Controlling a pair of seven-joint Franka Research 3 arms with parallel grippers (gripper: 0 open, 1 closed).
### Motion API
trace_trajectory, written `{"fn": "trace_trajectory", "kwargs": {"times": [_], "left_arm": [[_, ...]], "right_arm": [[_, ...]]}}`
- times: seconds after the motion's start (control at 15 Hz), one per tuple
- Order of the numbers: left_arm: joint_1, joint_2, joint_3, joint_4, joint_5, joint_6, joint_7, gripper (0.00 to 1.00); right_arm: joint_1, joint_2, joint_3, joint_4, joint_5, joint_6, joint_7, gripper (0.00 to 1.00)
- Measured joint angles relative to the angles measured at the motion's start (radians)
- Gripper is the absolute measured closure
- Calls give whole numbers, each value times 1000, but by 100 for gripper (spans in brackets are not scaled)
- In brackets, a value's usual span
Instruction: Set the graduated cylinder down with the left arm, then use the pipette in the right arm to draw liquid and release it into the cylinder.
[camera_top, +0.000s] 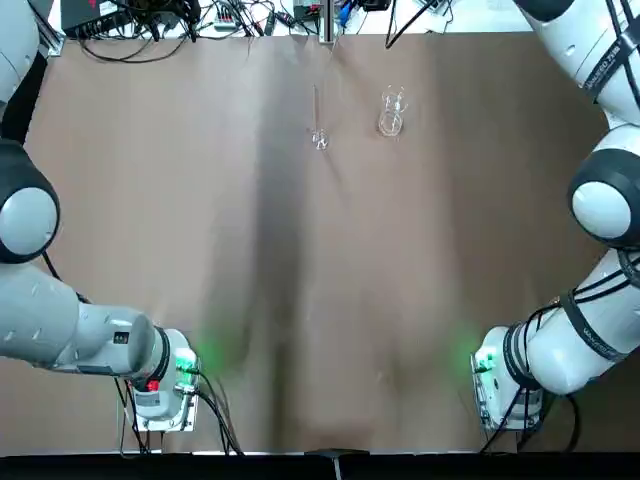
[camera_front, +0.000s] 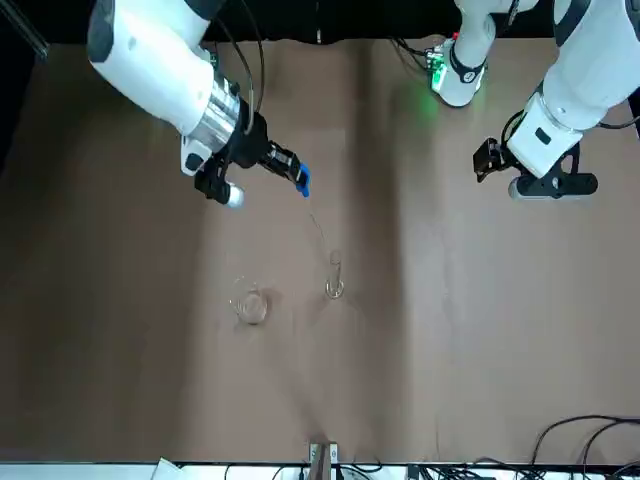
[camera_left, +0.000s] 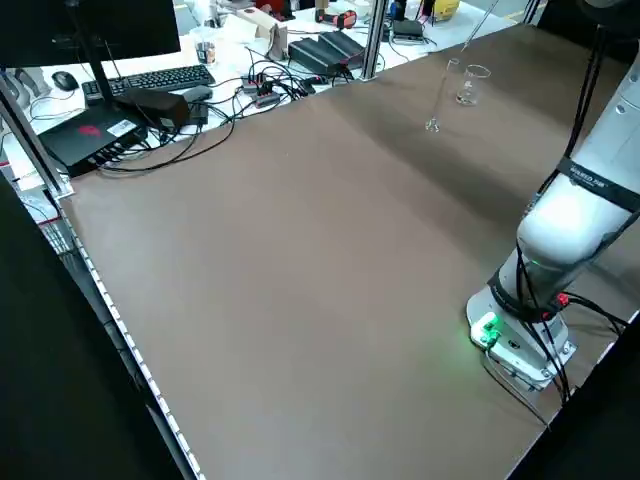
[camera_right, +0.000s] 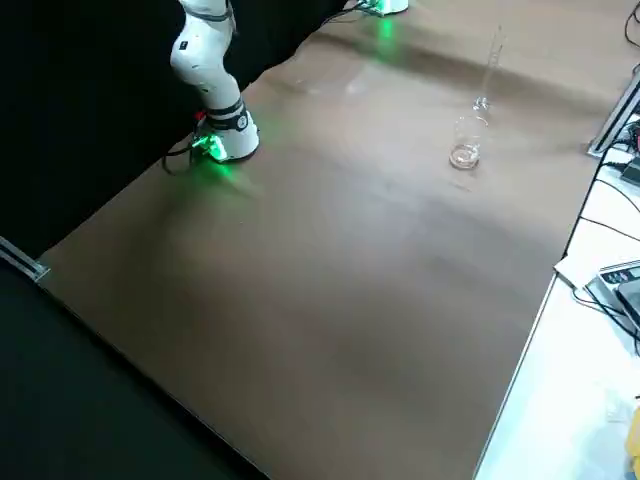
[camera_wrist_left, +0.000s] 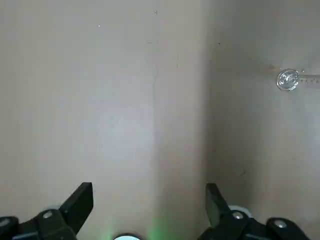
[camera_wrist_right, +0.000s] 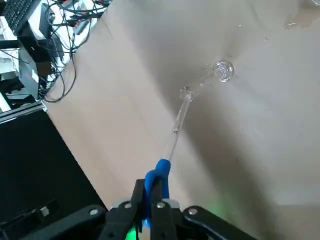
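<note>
The graduated cylinder is standing upright on the brown counter just beside the beaker, while the right gripper is hanging above with jaws clamping the pipette by its blue bulb, and the left gripper is sitting well back, jaws spread and empty.

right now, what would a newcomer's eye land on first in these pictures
Probably the bright blue bulb of the pipette, pinched in the right gripper, which hangs above the table, the clear stem slanting down toward the graduated cylinder. The cylinder stands upright on the far side of the brown table, with a squat clear beaker beside it and apart from it. The left gripper is open and empty, back near its own base.
</note>
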Motion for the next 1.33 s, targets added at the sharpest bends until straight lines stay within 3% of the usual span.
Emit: {"fn": "trace_trajectory", "kwargs": {"times": [0.33,0.93,1.33], "left_arm": [[0,0,0,0,0,0,0,1],[-1,0,-17,0,0,0,0,1],[-5,0,-45,1,0,0,0,1]], "right_arm": [[-32,-9,-9,0,0,-32,7,93],[-205,-4,-17,-10,-9,-133,-123,93],[-235,14,-17,-95,-112,-177,-240,93]]}}
